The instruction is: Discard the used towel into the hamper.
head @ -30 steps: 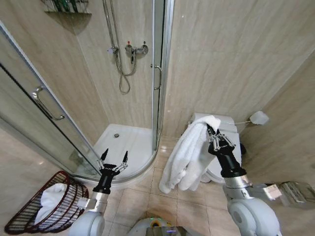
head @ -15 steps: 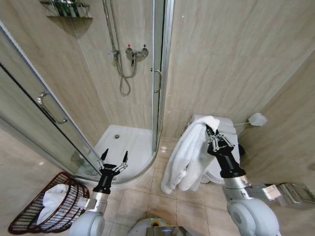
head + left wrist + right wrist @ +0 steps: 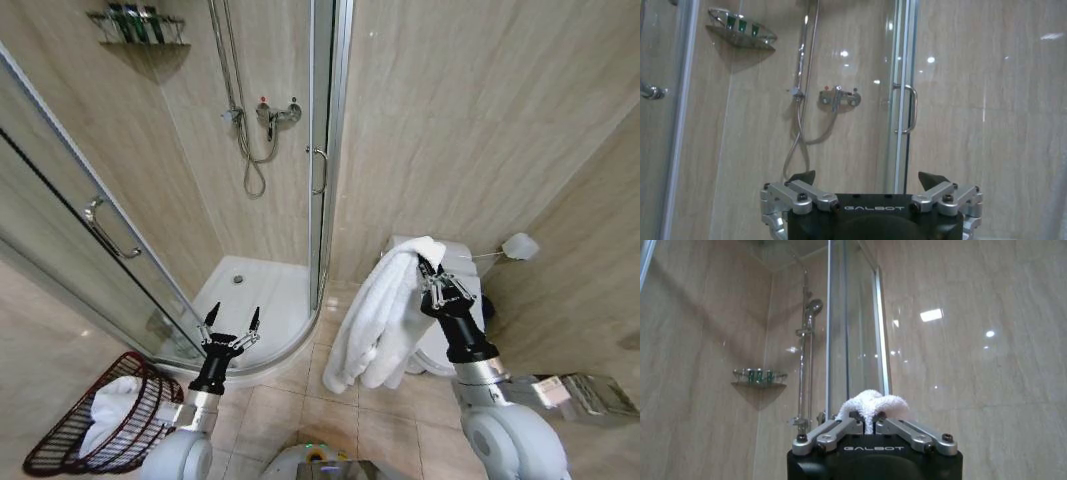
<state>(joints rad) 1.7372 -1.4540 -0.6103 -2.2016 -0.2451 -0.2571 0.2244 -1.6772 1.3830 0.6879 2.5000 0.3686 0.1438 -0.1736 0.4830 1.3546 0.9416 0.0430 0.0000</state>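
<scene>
— Since a second ago the whole head view has slid a little: the shower shelf sits lower in the picture and the hamper [image 3: 100,425] has edged slightly to the right, so the camera shifted, not the things. Both arms look just as they did.

— What is the right gripper [image 3: 432,276] doing?

— It is raised in front of the toilet [image 3: 470,265], fingers clamped on the top of a white towel [image 3: 385,320] that hangs down in long folds. The right wrist view shows a tuft of towel [image 3: 872,407] pinched between the closed fingers.

— And the left gripper [image 3: 231,322]?

— Held upright near the shower tray [image 3: 255,300], fingers spread apart, holding nothing.

— Where is the hamper?

— On the tiled floor at the robot's left, tilted, with white cloth [image 3: 112,410] already inside, well apart from the hanging towel
</scene>
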